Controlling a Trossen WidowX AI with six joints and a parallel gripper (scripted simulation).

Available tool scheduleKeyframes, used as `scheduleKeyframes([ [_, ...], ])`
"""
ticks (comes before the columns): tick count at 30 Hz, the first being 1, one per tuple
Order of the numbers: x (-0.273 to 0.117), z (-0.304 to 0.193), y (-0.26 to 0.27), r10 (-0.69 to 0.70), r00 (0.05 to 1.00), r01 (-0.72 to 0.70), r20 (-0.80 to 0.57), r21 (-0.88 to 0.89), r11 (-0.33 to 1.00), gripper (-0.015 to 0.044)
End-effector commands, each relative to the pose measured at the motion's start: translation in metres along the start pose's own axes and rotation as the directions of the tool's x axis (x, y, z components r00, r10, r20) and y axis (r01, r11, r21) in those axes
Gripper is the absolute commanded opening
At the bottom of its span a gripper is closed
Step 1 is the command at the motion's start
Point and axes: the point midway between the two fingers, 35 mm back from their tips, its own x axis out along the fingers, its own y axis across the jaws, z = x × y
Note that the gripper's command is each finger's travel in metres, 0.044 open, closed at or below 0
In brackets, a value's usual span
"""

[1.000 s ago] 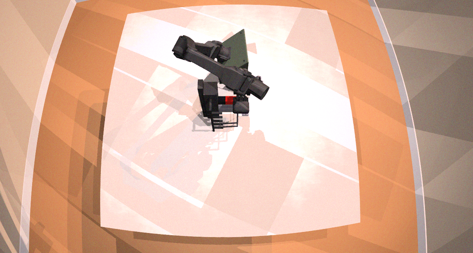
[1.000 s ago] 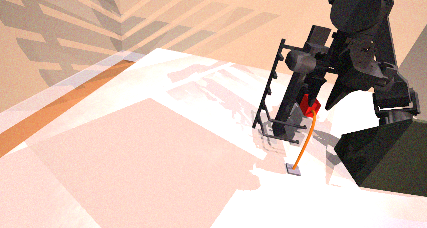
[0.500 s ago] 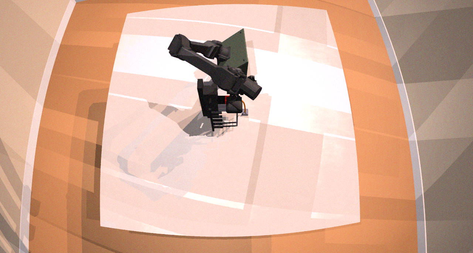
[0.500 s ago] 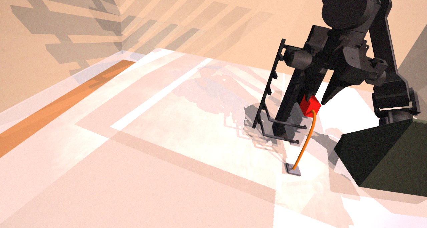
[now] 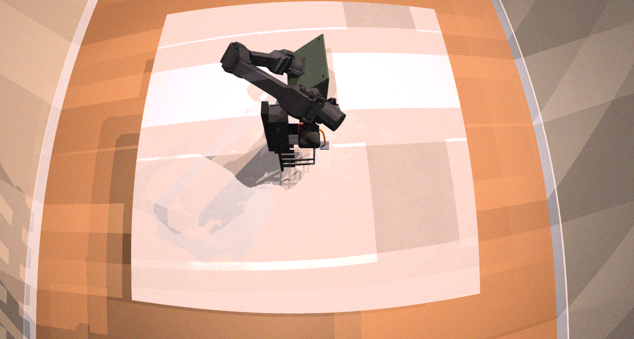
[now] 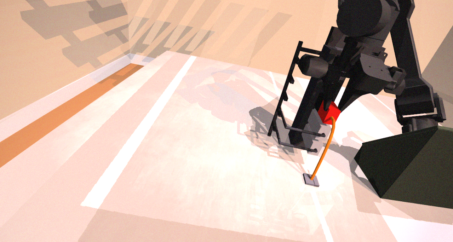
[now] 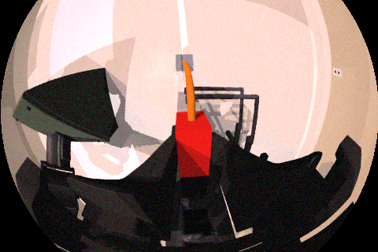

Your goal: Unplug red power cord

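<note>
The red plug [image 5: 299, 125] [image 6: 331, 112] [image 7: 194, 138] is a block with an orange cord [image 5: 324, 136] [image 6: 323, 153] [image 7: 190, 90] that runs down to a small grey plate [image 5: 325, 147] [image 6: 306, 179] [image 7: 178, 64]. The plug's far end meets a black block [image 7: 193, 185] at the dark upright power strip [image 5: 277, 131] [image 6: 304, 110]; it looks seated there, but the joint is mostly hidden. My gripper [image 6: 332, 107] [image 7: 192, 138] is shut on the red plug, one finger on each side. In the top view the hand covers most of the plug.
A dark wire rack [image 5: 297, 161] [image 6: 279, 109] [image 7: 250, 96] stands close beside the plug and strip. The green base block [image 5: 312, 64] [image 6: 408, 167] [image 7: 71, 106] of the arm stands on the other side. The light table top [image 5: 266, 288] [image 6: 174, 164] lies below.
</note>
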Motion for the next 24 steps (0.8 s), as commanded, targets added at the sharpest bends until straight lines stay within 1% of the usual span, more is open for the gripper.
scheduleKeyframes([
  [1,-0.001,0.000,0.000,0.000,1.000,0.000,0.000,-0.002,1.000,0.0048],
  [8,-0.001,0.000,0.000,0.000,1.000,0.000,0.000,-0.002,1.000,0.0002],
  [24,-0.002,0.022,-0.001,-0.002,1.000,0.002,0.002,-0.003,1.000,0.0000],
])
